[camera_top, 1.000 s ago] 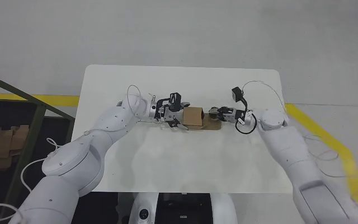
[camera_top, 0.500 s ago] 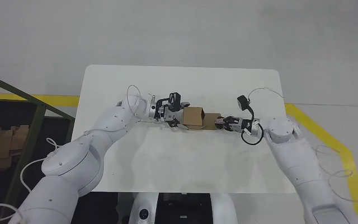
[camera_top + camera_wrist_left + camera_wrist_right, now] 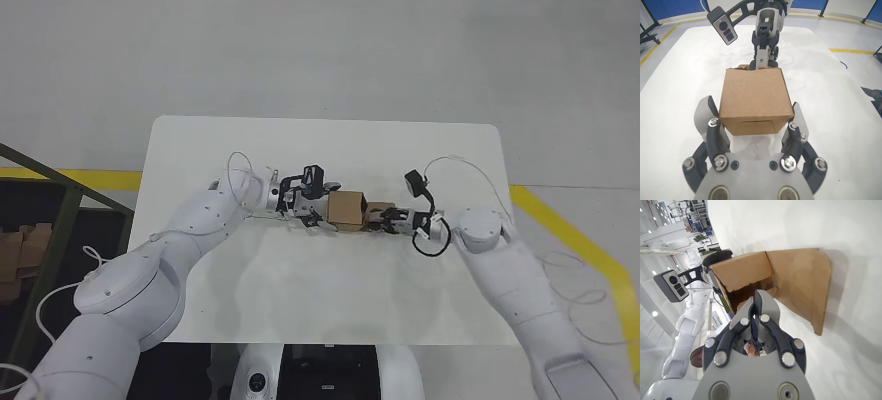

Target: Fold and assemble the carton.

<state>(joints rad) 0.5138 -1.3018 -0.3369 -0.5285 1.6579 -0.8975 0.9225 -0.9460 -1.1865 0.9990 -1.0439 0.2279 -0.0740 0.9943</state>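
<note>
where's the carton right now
Top view: the carton sits central on the table, held at one end by the left gripper, the right gripper shut at its open end.

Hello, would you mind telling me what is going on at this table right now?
A two-armed robot is assembling a small brown cardboard carton on the white table. The left gripper clamps the carton's closed end by its sides. The shut right gripper pokes into the open end, where one flap sticks out unfolded.
</note>
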